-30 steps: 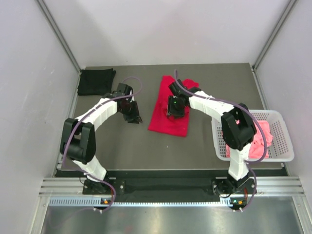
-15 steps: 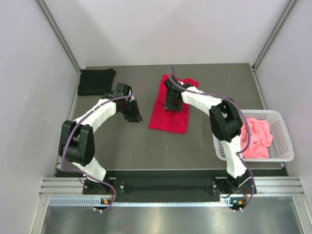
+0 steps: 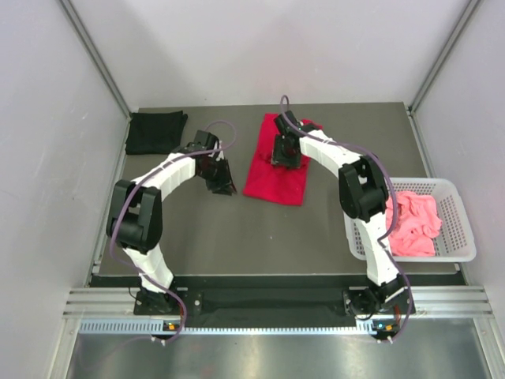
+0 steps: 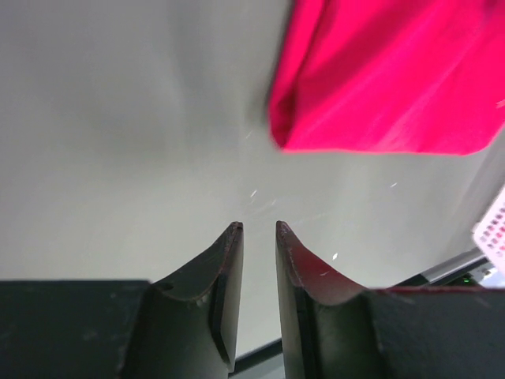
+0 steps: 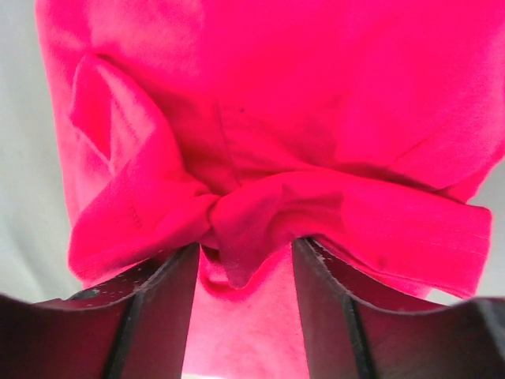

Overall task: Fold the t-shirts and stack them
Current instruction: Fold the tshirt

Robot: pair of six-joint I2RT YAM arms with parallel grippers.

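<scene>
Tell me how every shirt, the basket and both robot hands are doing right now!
red t-shirt: on the table, partly folded, middle bunched between the right gripper's fingers.
black t-shirt: folded, at the table's far left corner.
pink t-shirt: crumpled in the basket.
basket: upright at the right edge.
left gripper: nearly shut, empty, beside the red t-shirt.
right gripper: open around the bunched red cloth.

Your left gripper (image 4: 259, 237) hangs low, jaws nearly closed on nothing; your right gripper (image 5: 245, 257) reaches far forward, fingers (image 5: 162, 304) parted, straddling bunched cloth.
</scene>
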